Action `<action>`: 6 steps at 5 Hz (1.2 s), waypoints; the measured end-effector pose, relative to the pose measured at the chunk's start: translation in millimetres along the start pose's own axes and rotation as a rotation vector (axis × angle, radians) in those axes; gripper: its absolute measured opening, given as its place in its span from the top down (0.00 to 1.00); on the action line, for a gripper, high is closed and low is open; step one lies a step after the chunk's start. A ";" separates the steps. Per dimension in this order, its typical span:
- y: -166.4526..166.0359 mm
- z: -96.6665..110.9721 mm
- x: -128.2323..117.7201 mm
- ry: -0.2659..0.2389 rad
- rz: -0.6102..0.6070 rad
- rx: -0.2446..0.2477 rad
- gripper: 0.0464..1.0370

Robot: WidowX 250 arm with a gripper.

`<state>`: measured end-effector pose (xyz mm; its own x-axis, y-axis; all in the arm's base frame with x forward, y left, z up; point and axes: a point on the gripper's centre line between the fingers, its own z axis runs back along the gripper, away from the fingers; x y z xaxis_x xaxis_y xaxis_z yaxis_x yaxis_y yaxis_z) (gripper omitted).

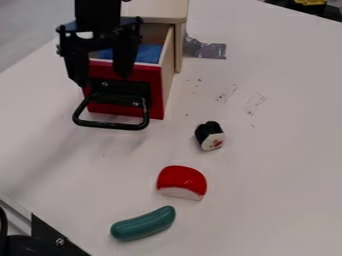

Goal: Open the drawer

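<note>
Task status: opening judged mostly or wholly done. At 11 o'clock, drawer (153, 82) well out from cabinet (157, 10), with red front toward 7 o'clock and blue lining or object (149, 53) on view inside. Cannot tell full travel from this angle. If short of the stop, only a little more pull toward 7 o'clock left; otherwise, only backing off.

Gripper (102, 79): between 10 and 11 o'clock, over the drawer front, above and behind handle (110, 124) at 9 o'clock. Spread wide, with a broad gap between fingers; no sign of a grip on anything. Cannot tell contact with front or handle.

Edges: metal rail (15, 207) along table (280, 175) at 8 o'clock; far table edge from 1 to 2 o'clock. Near 1 o'clock, grey tape patch (212, 50) just beside cabinet.

Room for moving: widest from 2 to 5 o'clock. Toward 6 and 7 o'clock, some space beyond the handle, then red-and-white piece (182, 181) at 6 and green piece (143, 224) just short of 7. Near the middle, toward 3 o'clock, black-and-white piece (210, 135), apart from drawer. For retreat, lift first: risk of snagging on drawer rim or handle if drawn sideways.
</note>
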<state>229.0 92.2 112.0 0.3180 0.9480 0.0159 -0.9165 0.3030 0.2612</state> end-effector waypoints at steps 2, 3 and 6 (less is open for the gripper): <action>56.6 33.1 -18.5 -0.012 -0.326 0.081 0.04; 80.3 47.2 -38.8 -0.007 -0.427 0.030 0.04; 99.1 94.0 -83.1 0.008 -0.935 -0.219 0.04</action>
<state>134.6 34.2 227.3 0.9425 0.3139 -0.1144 -0.3183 0.9477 -0.0217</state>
